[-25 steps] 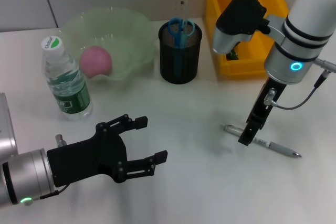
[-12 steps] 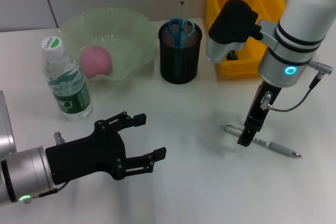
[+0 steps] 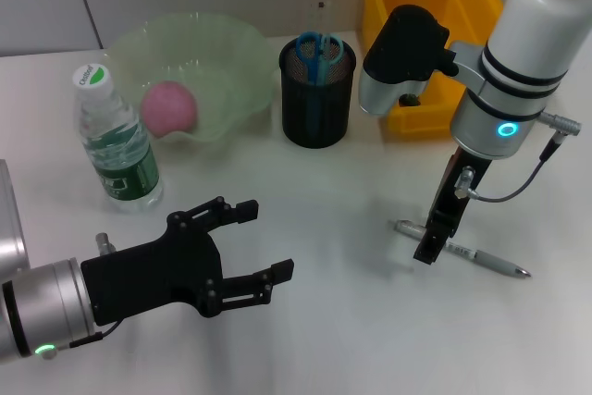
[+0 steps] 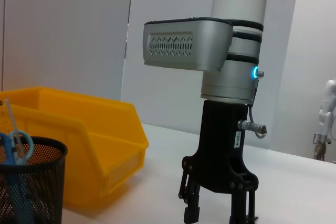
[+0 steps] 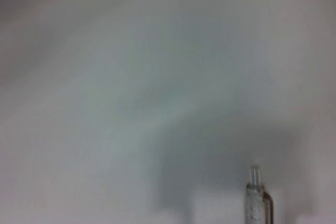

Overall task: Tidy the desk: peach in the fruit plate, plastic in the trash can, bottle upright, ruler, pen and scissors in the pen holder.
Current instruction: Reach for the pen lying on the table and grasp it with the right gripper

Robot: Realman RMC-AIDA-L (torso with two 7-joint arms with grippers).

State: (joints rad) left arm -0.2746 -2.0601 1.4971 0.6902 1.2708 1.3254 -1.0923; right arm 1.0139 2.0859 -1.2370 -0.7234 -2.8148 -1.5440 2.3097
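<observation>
Yellow bin (image 3: 421,6) at the back right; the plastic shows, its inside mostly blocked by the right arm. Green fruit plate (image 3: 222,53) back left, peach (image 3: 168,106) already in it. Water bottle (image 3: 116,141) upright just beside the plate. Mesh pen holder (image 3: 317,99) between plate and bin, scissors (image 3: 317,48) handles-up inside, a clear ruler edge barely readable behind them.

Left gripper (image 3: 250,252) hovers low at the front, fingers spread, holding nothing.

Right gripper (image 3: 432,245) points straight down at the pen (image 3: 481,256), which lies flat on the white desk (image 3: 324,339), well apart from the holder. From the left wrist view the fingers stand parted, tips near the surface either side of the barrel; not clamped, as far as I can judge.

Pen: light, stiff, thin, smooth barrel, likely to roll or skid off the pads. Best pinched across the barrel near mid-length. Contact point itself is hidden behind the fingers; right wrist view gives only the pen's clip end.
</observation>
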